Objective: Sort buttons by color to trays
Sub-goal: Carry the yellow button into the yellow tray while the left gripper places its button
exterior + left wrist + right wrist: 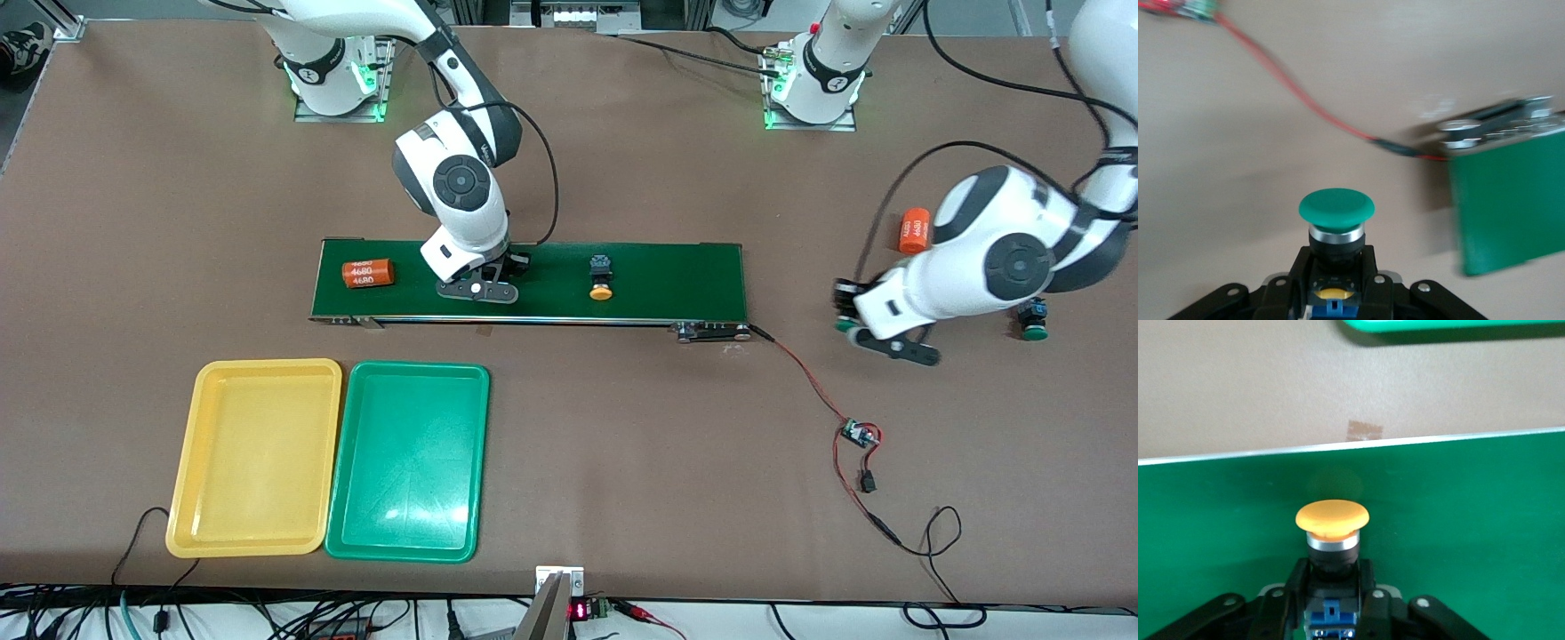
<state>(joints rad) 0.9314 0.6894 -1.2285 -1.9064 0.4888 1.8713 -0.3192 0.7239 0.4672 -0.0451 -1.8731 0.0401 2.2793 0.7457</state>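
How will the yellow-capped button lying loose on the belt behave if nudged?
The yellow-capped button lies on its side on the conveyor belt, so its round cap would probably let it roll in an arc. It looks small, rigid and likely light, so it should slide easily.

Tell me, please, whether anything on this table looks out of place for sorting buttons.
Yes: two orange 4680 cylinders are no buttons. One lies on the conveyor belt near the right gripper; the other lies on the table near the left arm.
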